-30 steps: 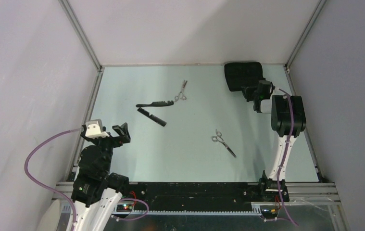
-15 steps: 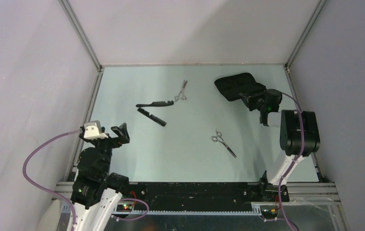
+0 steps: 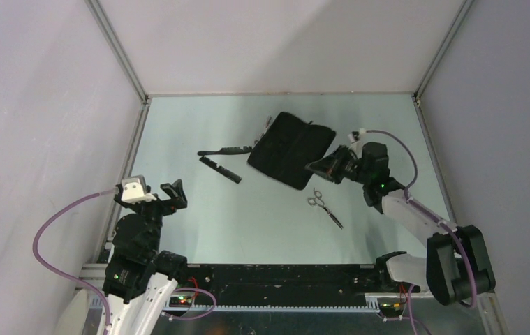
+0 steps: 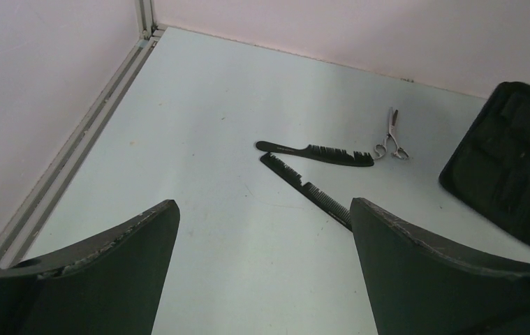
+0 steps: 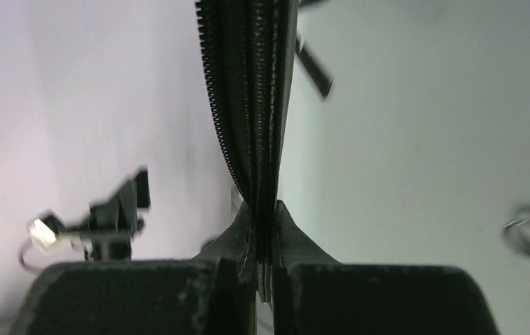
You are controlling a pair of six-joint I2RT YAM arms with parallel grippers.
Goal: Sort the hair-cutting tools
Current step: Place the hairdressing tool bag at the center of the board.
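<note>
I'm driving a robotics lab test cell, not any lived-in room. The pale table (image 3: 178, 230) is boxed in by plain blank walls (image 3: 38, 105), one close on the left of my left gripper (image 4: 263, 204), another across the far side ahead of it. Bare aluminium frame struts (image 3: 115, 49) run up the corners and along the table's edge. Behind the gripper, both arms are bolted to a black rail (image 3: 283, 276), with a purple cable (image 3: 37, 241) looping loose and small lit indicator lights (image 3: 181, 300) on exposed electronics. What sits ahead of the gripper reads as staged props: combs (image 4: 314, 151), scissors (image 4: 389, 139), and a black case (image 4: 513, 167) to their right.
</note>
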